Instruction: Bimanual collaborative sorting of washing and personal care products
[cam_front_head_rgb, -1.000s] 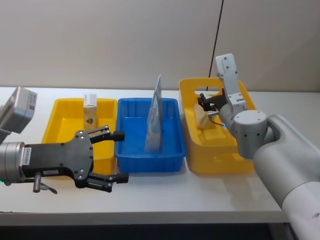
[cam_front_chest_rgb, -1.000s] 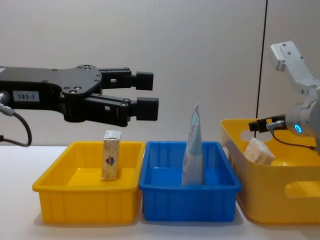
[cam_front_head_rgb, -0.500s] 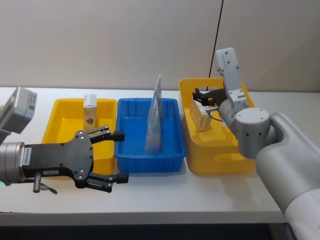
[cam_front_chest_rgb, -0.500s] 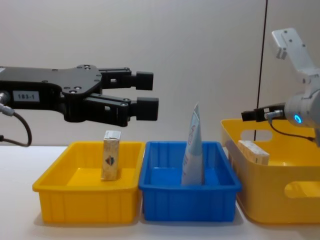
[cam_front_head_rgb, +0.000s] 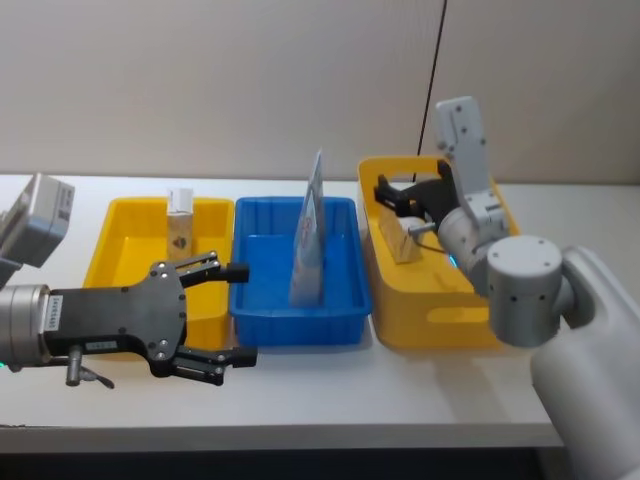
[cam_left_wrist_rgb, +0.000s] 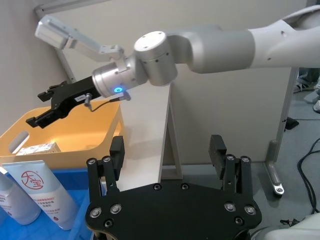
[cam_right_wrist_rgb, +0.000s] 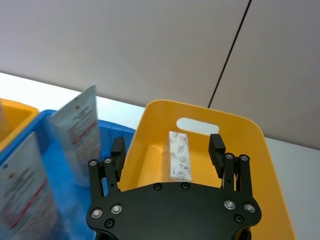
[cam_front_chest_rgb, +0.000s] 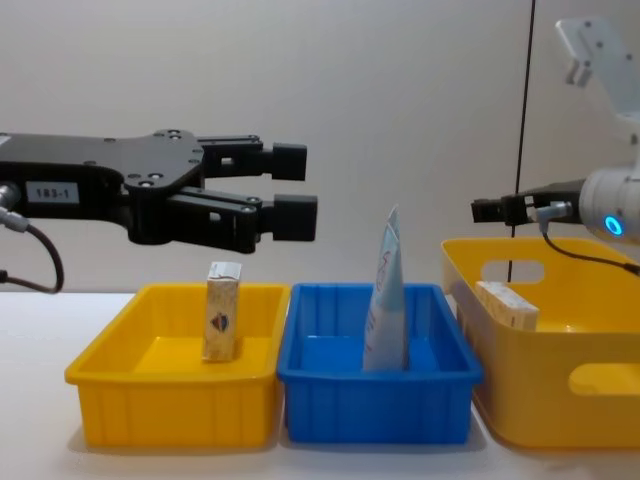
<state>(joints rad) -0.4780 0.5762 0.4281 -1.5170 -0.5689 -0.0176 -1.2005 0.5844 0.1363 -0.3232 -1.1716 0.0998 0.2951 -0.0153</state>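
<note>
With the right jaws spread empty above the right bin (cam_front_head_rgb: 440, 330), where a carton (cam_front_head_rgb: 403, 243) leans on its wall, and the left jaws spread empty near the blue bin (cam_front_head_rgb: 300, 328), a low crossing could topple the upright tube (cam_front_head_rgb: 308, 240).

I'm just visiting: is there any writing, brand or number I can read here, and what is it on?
"183-1": white label on the black arm behind the left gripper.
"大宝": in a red ring on the tall white-blue tube; the print under it is too small to read.
White strip label on that arm, head view: too small to read.
Small cream carton: a dark-blue emblem, no legible words.
</note>
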